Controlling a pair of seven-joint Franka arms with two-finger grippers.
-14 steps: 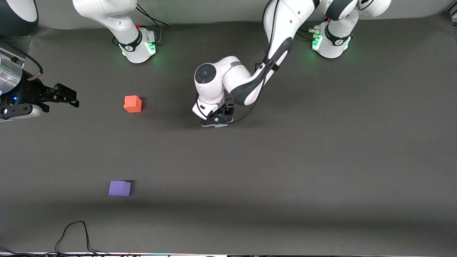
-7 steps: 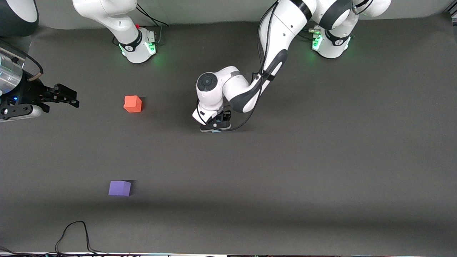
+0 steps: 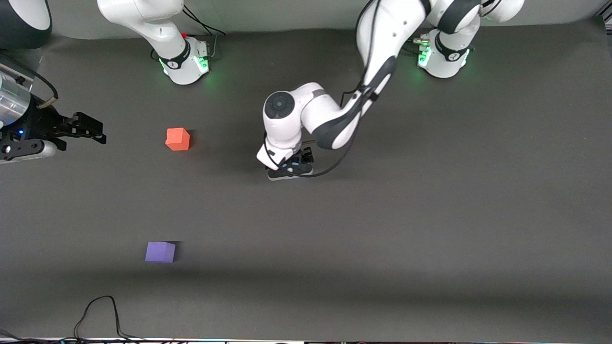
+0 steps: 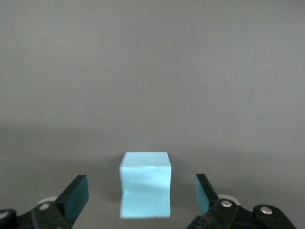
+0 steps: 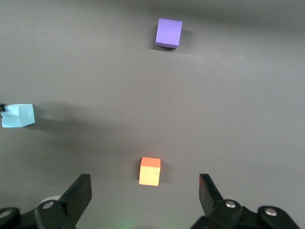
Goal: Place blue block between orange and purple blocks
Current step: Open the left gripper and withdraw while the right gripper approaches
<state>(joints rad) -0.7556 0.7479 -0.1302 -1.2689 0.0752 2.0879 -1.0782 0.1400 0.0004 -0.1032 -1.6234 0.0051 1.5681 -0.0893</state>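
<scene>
The blue block (image 4: 145, 183) rests on the dark mat between the fingers of my left gripper (image 4: 141, 190), which is open with a gap on each side of the block. In the front view that gripper (image 3: 289, 171) is low over the middle of the table and hides the block. The orange block (image 3: 178, 139) lies toward the right arm's end from there. The purple block (image 3: 160, 252) lies nearer to the front camera than the orange one. My right gripper (image 3: 91, 130) waits open at the right arm's end. Its wrist view shows its open gripper (image 5: 145, 188), the orange block (image 5: 150, 171), the purple block (image 5: 169, 33) and the blue block (image 5: 18, 116).
A black cable (image 3: 100, 310) loops at the table's front edge. The two arm bases (image 3: 186, 62) (image 3: 442, 57) stand along the back. Bare mat (image 3: 382, 229) stretches toward the left arm's end.
The left gripper has opened and let go of the blue block, which now stands on the mat. The right arm, orange block and purple block have not moved.
</scene>
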